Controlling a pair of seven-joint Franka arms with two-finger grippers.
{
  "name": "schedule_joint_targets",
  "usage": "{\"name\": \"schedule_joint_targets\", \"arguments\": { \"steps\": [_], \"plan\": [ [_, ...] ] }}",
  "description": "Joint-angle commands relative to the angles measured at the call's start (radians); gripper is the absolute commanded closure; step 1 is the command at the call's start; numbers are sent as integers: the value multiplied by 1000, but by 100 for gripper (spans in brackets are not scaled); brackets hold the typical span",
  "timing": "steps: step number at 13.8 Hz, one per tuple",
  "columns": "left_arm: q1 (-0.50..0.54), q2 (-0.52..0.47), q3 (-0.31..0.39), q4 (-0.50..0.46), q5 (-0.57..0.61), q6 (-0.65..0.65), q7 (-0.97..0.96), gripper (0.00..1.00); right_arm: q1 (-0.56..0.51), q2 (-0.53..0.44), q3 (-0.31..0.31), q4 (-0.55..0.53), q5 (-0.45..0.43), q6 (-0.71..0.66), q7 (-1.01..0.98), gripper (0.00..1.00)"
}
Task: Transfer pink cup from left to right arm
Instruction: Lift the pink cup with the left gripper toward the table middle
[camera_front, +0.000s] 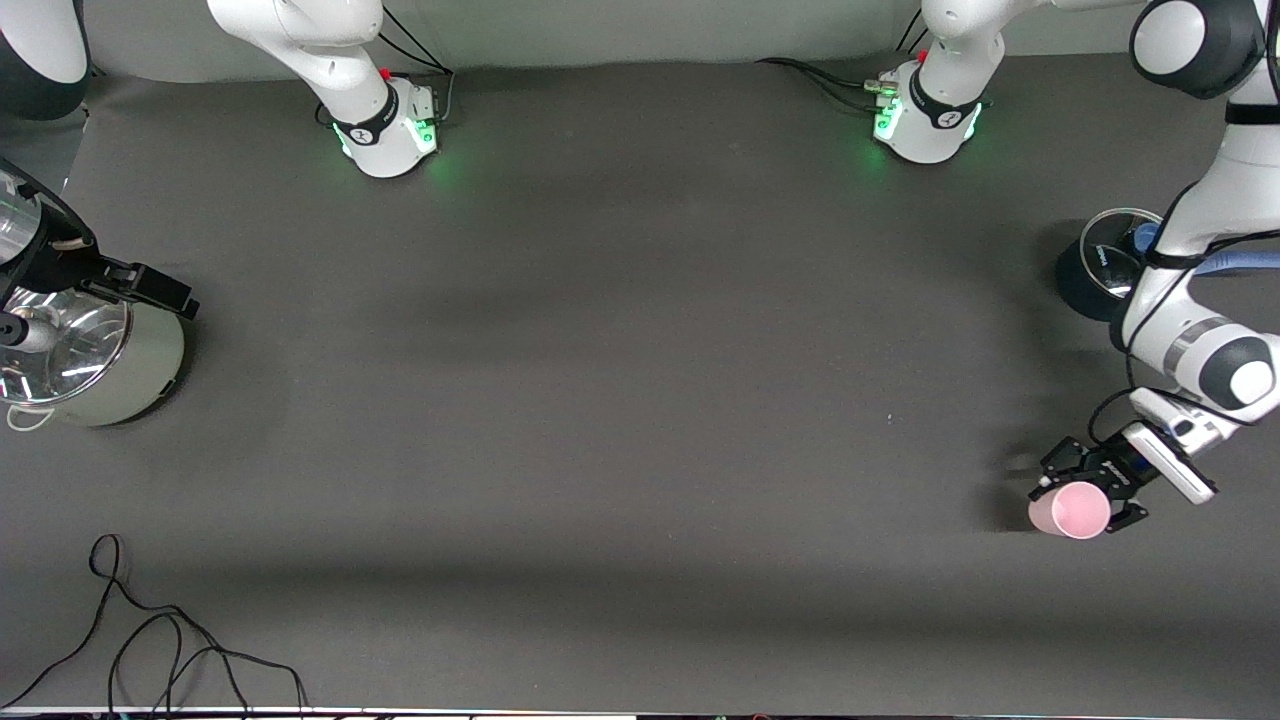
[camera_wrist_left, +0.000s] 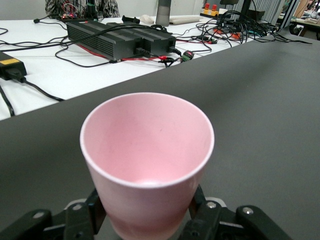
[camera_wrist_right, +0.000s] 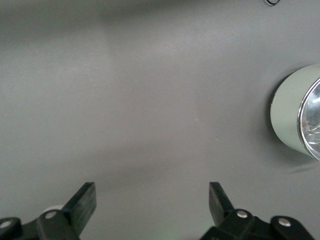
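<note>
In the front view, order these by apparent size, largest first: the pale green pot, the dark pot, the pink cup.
1. Pale green pot
2. Dark pot, partly hidden by the left arm, so less sure
3. Pink cup, in the left claw

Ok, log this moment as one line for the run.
left pincer: shut on pink cup, at left arm's table end | right pincer: open, waiting by pale green pot | handover: not yet

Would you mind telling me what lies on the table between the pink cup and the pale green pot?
Nothing: in the front view only bare dark table lies between the pink cup, held by the left gripper, and the pale green pot.
</note>
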Motion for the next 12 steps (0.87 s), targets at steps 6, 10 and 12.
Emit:
{"name": "schedule_joint_targets", "arguments": {
  "steps": [6,10,12],
  "plan": [
    [-182,-253,9,-31,135,48,-648,72,0,5,-3,17,19,-12,-5,0],
    [-400,-330,3,-29,128,282,-941,71,0,5,-3,17,17,-12,-5,0],
    [-530,-340,-7,-26,108,472,-1053,71,0,5,-3,17,17,-12,-5,0]
  ]
}}
